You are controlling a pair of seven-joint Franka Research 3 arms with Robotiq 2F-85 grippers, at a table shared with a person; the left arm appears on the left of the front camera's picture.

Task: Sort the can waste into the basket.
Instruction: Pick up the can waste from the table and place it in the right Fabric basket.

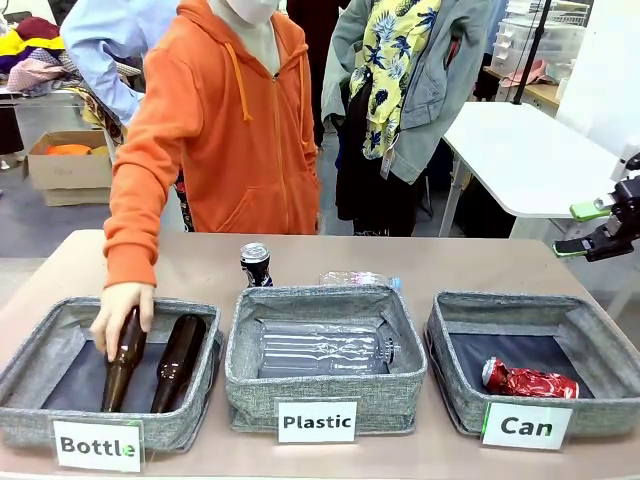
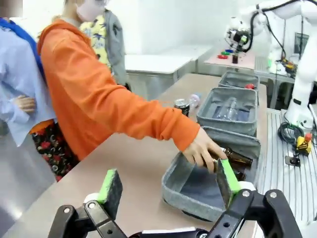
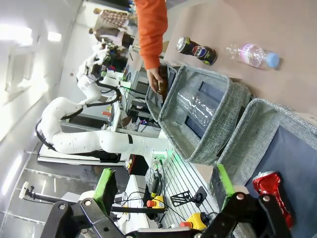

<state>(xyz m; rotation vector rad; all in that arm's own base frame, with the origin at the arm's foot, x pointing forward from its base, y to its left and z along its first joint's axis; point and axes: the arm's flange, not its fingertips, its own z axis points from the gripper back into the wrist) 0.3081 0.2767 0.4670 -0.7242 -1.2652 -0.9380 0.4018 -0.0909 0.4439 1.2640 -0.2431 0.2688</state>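
A crushed shiny red can [image 1: 530,381] lies in the right-hand grey basket labelled "Can" [image 1: 527,304]. The dark can with a silver top [image 1: 256,265] stands upright on the table behind the middle basket. My right gripper [image 1: 583,229] hovers open at the right edge, above and behind the Can basket. The right wrist view shows the red can [image 3: 270,186] in the basket [image 3: 246,130], to the right of the open fingers, and the dark can [image 3: 195,49] farther off. My left gripper [image 2: 168,181] is open and holds nothing, with the dark can [image 2: 182,105] far beyond it.
A person in an orange hoodie rests a hand [image 1: 121,313] on a brown bottle [image 1: 125,358] in the "Bottle" basket [image 1: 30,370], beside a second bottle. The "Plastic" basket [image 1: 325,300] holds a clear bottle. Another clear bottle [image 1: 357,279] lies behind it.
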